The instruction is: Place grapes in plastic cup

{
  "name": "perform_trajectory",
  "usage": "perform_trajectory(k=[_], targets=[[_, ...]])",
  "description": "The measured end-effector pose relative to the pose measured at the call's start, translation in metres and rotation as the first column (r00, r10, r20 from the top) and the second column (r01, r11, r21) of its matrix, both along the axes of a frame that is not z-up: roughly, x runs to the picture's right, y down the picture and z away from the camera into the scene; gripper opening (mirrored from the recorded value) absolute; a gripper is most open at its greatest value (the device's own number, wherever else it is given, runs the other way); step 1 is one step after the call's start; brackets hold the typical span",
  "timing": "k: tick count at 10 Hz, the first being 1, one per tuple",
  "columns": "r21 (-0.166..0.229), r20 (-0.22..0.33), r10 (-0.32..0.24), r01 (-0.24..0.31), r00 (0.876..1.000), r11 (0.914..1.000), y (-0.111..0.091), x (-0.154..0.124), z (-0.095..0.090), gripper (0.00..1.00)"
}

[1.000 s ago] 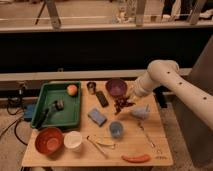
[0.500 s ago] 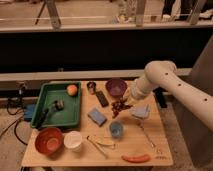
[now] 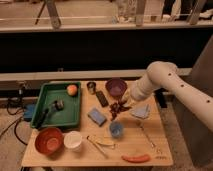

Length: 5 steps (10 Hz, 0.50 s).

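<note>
Lower in the view now sits the small bunch of dark red-purple grapes [image 3: 118,108], having drifted down with my pincer [image 3: 124,102], which hangs touching its upper right; whether the pincer is clamped on the bunch I cannot tell; the small light-blue translucent plastic cup [image 3: 116,130] stands near, nearer the table's front; 1 short carry remains, I judge; the pale wooden table [image 3: 160,142] is crowded with bowls and a green plastic tray [image 3: 55,85]; behind, a dark wall under metal railing [image 3: 100,27].
</note>
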<state>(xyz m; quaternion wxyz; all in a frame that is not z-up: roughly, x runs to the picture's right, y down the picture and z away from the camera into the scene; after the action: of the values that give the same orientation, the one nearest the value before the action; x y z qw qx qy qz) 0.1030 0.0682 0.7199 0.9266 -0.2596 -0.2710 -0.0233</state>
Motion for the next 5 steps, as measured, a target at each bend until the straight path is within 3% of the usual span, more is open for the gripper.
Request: perform_trajectory(k=[2, 5], targets=[[-0.012, 0.058, -0.003, 0.004, 0.998, 0.9999, -0.004, -0.011, -0.005, 0.0], [-0.017, 0.078, -0.016, 0.017, 0.997, 0.9997, -0.006, -0.018, -0.02, 0.0]])
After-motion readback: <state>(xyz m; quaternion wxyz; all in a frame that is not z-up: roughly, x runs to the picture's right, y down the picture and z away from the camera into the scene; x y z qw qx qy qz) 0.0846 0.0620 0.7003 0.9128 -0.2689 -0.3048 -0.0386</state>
